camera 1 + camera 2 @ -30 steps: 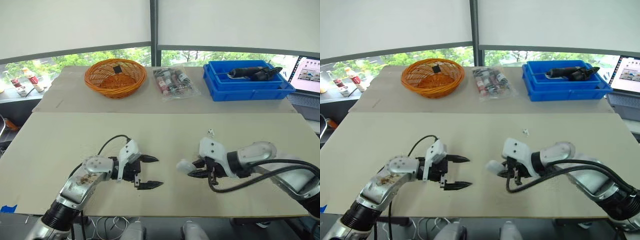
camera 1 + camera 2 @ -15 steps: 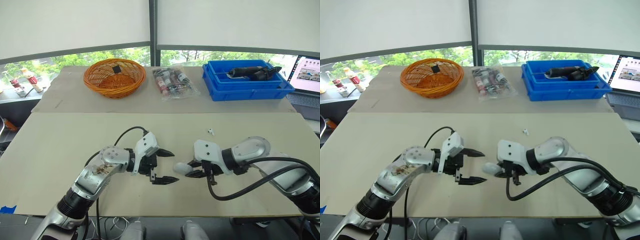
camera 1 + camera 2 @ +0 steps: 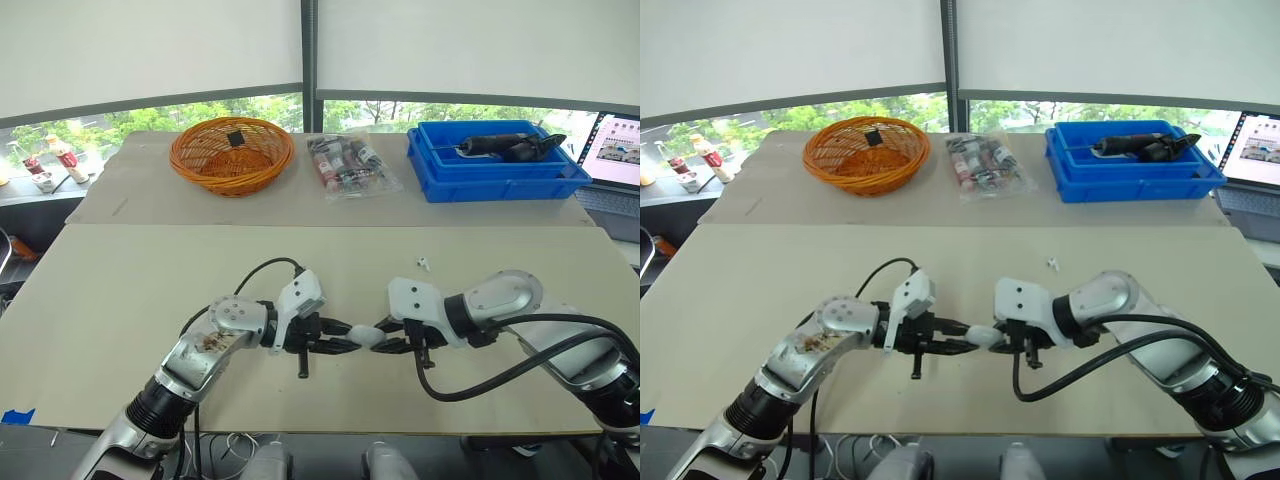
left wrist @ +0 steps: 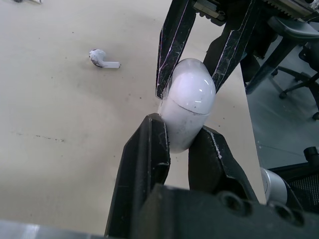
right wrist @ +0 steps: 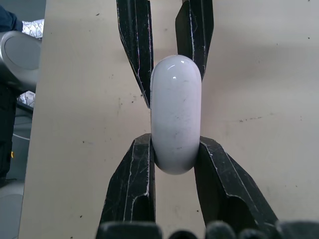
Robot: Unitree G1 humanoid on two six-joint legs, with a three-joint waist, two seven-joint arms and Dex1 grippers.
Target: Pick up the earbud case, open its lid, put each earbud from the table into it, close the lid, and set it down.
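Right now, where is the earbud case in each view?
Left eye view: earbud case low centre, between both grippers.
Right eye view: earbud case slightly further left.
Left wrist view: centre; left gripper holds its near end, right gripper its far end.
Right wrist view: centre, earbud case clamped at both ends.
Landmark: loose earbud on the table beyond the case.

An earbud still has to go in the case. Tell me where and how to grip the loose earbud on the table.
Probably pinch the earbud by its rounded head, straight down from above, a finger on each side. It lies flat on the table, thin stem out sideways; the head is its bulkiest part, leaving the stem free.
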